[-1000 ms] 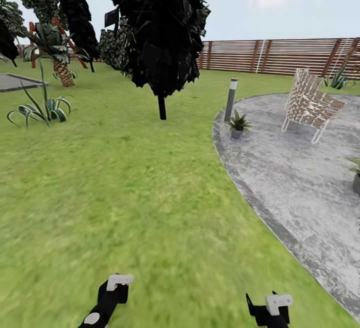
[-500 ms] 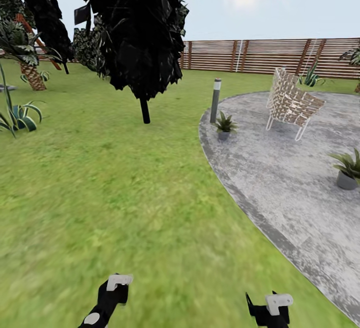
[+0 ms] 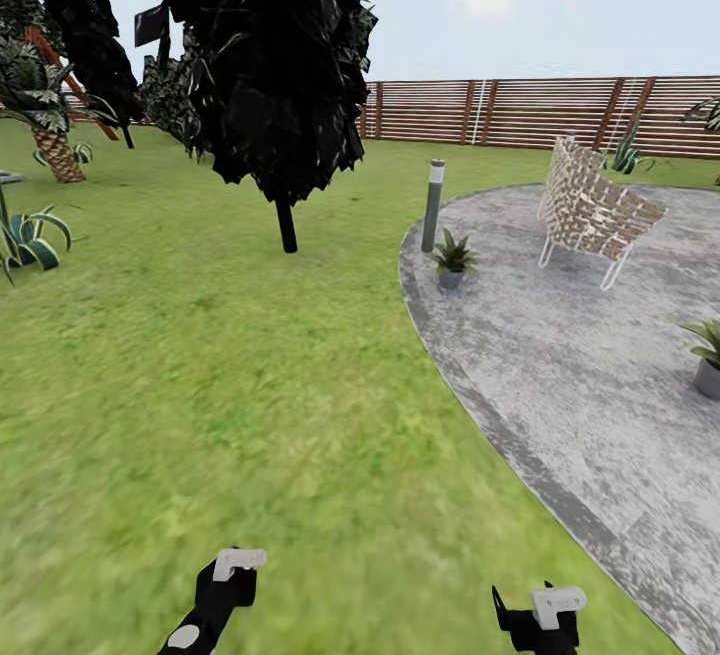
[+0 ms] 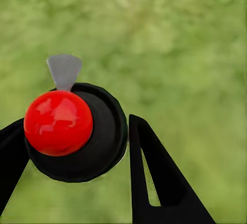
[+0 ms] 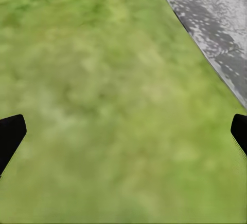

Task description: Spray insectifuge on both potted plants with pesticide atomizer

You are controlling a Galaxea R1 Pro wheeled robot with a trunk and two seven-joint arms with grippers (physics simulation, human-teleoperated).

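One potted plant [image 3: 453, 260] stands in its grey pot at the near left rim of the round stone patio [image 3: 570, 375]. A second potted plant [image 3: 708, 359] is cut off by the right edge of the head view. The pesticide atomizer is in my left gripper. My left gripper [image 3: 238, 565] and right gripper [image 3: 556, 599] hang low over the lawn [image 3: 220, 375], far from both pots. The right gripper [image 5: 123, 131] is open over bare grass, its fingers wide apart. The left gripper [image 4: 77, 178] is closed on the atomizer; between its fingers sits a red ball on a black disc [image 4: 58, 122].
A grey bollard lamp [image 3: 433, 205] rises just behind the nearer pot. A woven chair [image 3: 595, 210] sits on the patio. A dark tree [image 3: 285, 85] stands on the lawn ahead, with a palm [image 3: 50, 135] and spiky plant [image 3: 30, 235] at left. A slatted fence [image 3: 520, 113] closes the back.
The whole view has swung right, then eased forward slightly, so the camera moved. The second pot stayed in sight at the right edge. Both grippers hold the same pose.
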